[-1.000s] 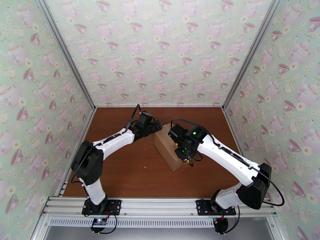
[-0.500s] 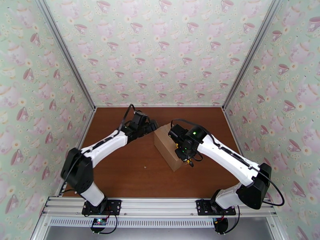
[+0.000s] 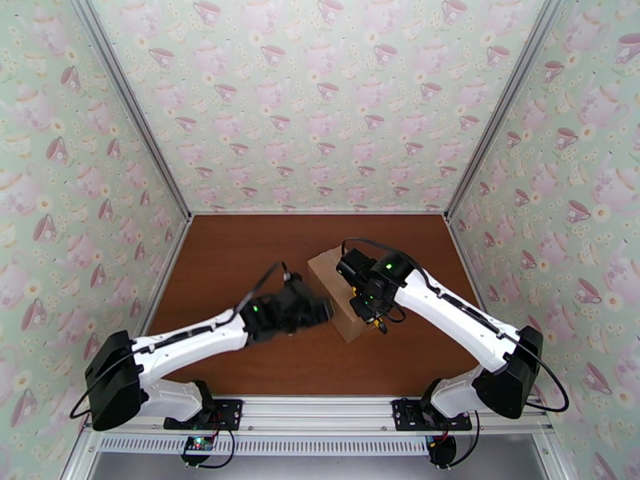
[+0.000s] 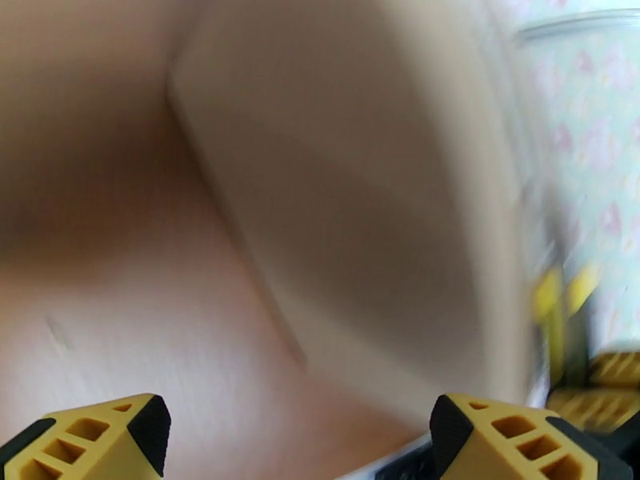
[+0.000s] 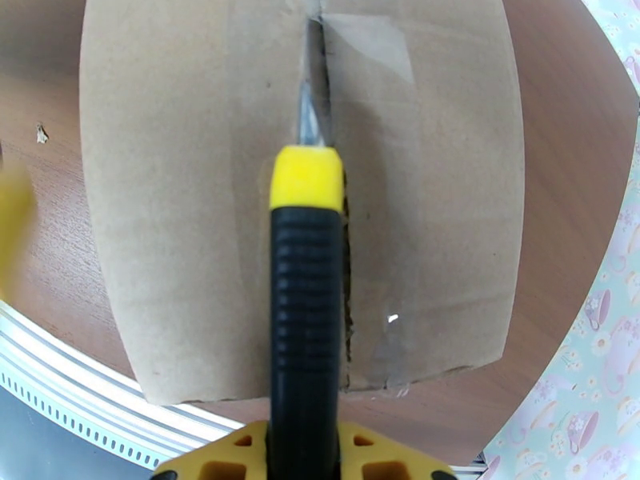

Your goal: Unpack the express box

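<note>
The express box (image 3: 330,283) is a plain brown carton lying at an angle mid-table. Seen from the right wrist, its top (image 5: 184,194) has a tape strip (image 5: 364,50) along the centre seam. My right gripper (image 5: 304,462) is shut on a cutter with a black and yellow handle (image 5: 308,298), and its blade (image 5: 308,114) sits in the seam. From above, that gripper (image 3: 374,315) hovers over the box's near end. My left gripper (image 3: 320,310) is open beside the box's near-left side. Its yellow fingertips (image 4: 96,442) frame a blurred box wall (image 4: 360,194).
The brown tabletop (image 3: 240,258) is walled by teacup-patterned panels on three sides. A metal rail (image 3: 320,414) with both arm bases runs along the near edge. A small light speck (image 5: 40,135) lies on the table left of the box.
My left arm has swung from the box's far-left corner toward the near edge and now lies low beside the box. The right arm and cutter have not moved.
</note>
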Controlling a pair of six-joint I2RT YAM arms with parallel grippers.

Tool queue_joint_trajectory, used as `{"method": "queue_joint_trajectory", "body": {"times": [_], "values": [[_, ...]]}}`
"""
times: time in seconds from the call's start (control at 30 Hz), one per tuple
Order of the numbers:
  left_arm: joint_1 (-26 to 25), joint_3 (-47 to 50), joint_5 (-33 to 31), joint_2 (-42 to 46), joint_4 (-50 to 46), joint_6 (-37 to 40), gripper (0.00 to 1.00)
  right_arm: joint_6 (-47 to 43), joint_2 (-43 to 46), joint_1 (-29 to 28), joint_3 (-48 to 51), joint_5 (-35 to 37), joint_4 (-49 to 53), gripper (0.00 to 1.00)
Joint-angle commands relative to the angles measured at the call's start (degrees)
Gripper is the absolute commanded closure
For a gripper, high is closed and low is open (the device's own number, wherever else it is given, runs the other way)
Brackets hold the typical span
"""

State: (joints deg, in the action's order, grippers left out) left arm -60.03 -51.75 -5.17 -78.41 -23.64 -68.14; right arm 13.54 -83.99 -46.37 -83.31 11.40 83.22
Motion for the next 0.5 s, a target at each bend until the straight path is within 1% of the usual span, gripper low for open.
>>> {"method": "queue_joint_trajectory", "body": {"times": [0.0,0.17,0.23,0.27,0.33,0.43,0.47], "values": [[-3.34,0.14,-0.66,-1.48,4.74,-9.95,0.10,0.87,-0.41,0.33,-0.72,0.55,1.86,1.00],[-4.78,-0.39,-0.89,-3.23,6.81,-9.85,0.12,0.62,-0.04,0.32,-0.39,0.78,1.49,1.00],[-5.30,-0.68,-1.06,-3.71,6.70,-9.50,0.17,0.44,0.09,0.38,-0.06,1.04,1.38,1.00],[-5.71,-0.75,-1.11,-4.16,7.07,-9.24,0.21,0.31,0.14,0.34,0.30,1.19,1.05,1.00],[-6.52,-0.83,-0.70,-5.31,8.60,-8.56,0.39,0.17,0.06,0.34,0.85,1.25,0.64,1.00],[-7.63,-1.16,-0.56,-6.38,8.92,-7.55,0.72,0.30,0.12,0.32,1.69,1.08,0.40,1.00],[-8.02,-0.93,-0.55,-6.40,8.66,-6.98,0.86,0.42,0.38,0.32,2.19,1.30,0.07,1.00]]}}
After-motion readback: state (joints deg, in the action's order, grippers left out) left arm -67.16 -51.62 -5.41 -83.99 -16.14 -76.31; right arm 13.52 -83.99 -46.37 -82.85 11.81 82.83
